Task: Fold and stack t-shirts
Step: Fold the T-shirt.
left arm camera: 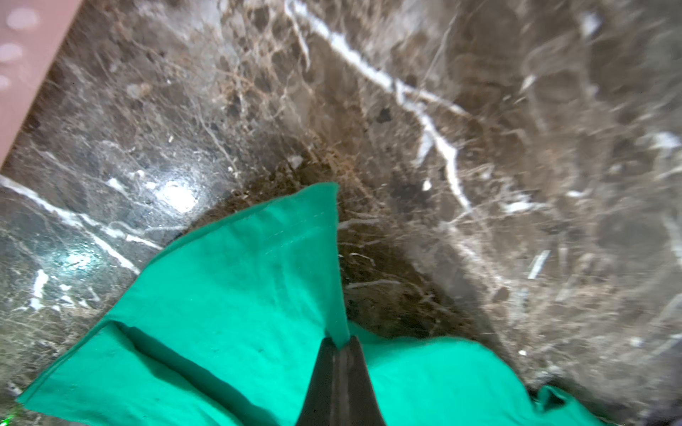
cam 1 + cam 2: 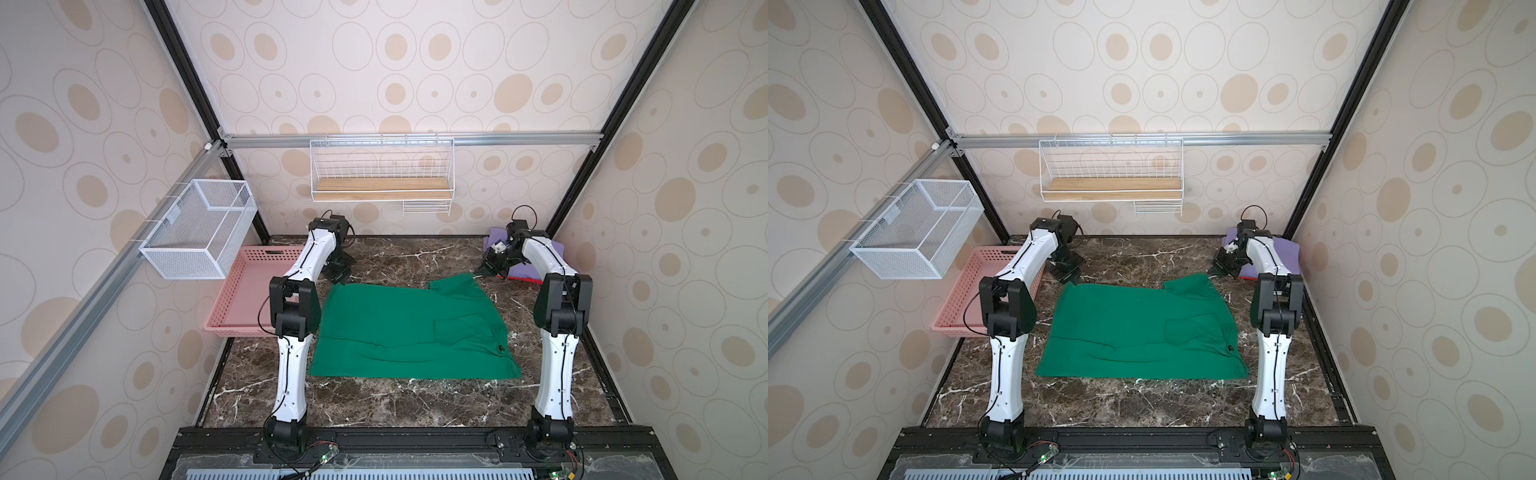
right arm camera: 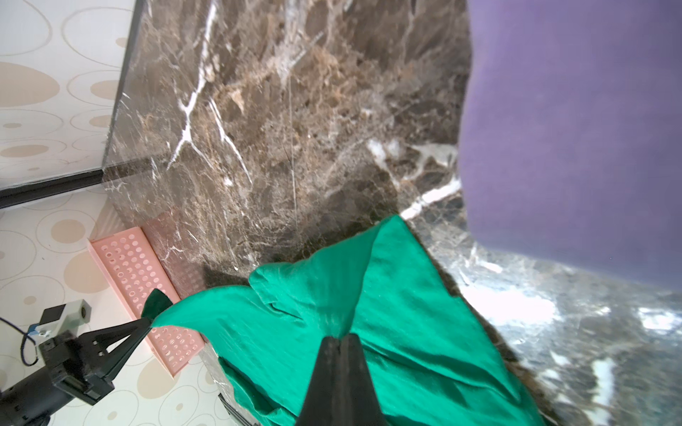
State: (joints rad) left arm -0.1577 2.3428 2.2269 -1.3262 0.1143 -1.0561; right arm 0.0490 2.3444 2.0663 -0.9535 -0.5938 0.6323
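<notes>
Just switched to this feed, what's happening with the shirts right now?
Both arms are on the green t-shirt, which lies spread on the marble table. The left tool is shut on one far corner and the right tool on the other. A lavender t-shirt sits folded in the far right corner, with a red t-shirt peeking out beneath. The pink basket stands at the left.

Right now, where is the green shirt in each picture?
In a top view: green t-shirt spread flat, in the middle.
In a top view: same place.
Left wrist: low in the picture, left fingers pinching its edge.
Right wrist: low middle, right fingers pinching it.
Shared landmark: pink basket.
</notes>
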